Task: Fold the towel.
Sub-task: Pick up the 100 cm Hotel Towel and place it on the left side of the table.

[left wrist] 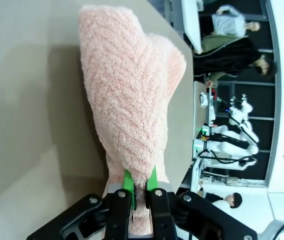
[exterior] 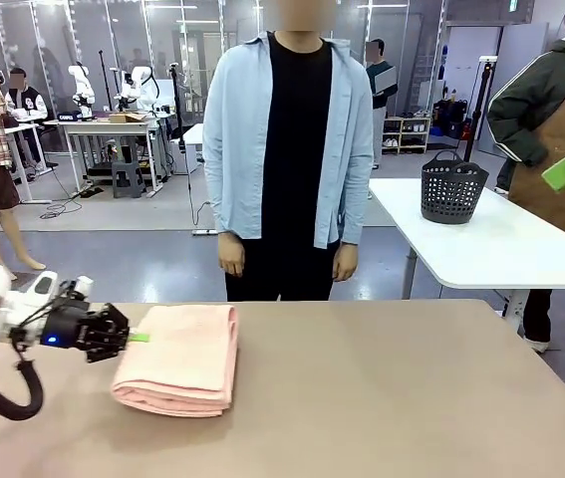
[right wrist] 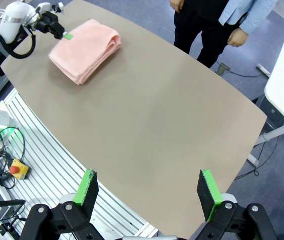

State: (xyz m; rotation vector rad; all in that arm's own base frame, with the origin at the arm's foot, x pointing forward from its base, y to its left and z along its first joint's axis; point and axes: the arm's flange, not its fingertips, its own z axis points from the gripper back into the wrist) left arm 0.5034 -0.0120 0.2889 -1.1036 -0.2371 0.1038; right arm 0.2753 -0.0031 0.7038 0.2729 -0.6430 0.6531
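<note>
1. The towel [exterior: 179, 358] lies folded in layers on the bench [exterior: 382, 398], toward the robot's left side, nearer the person's edge than the robot's.
2. The left gripper [exterior: 139, 338] is level with the towel's left edge; its green pads are clamped on a pinch of the pink cloth [left wrist: 131, 125].
3. The right gripper [right wrist: 149, 192] hangs high above the bench, fingers spread wide, holding nothing.
4. The person [exterior: 287, 139] stands at the far side, hands down.
</note>
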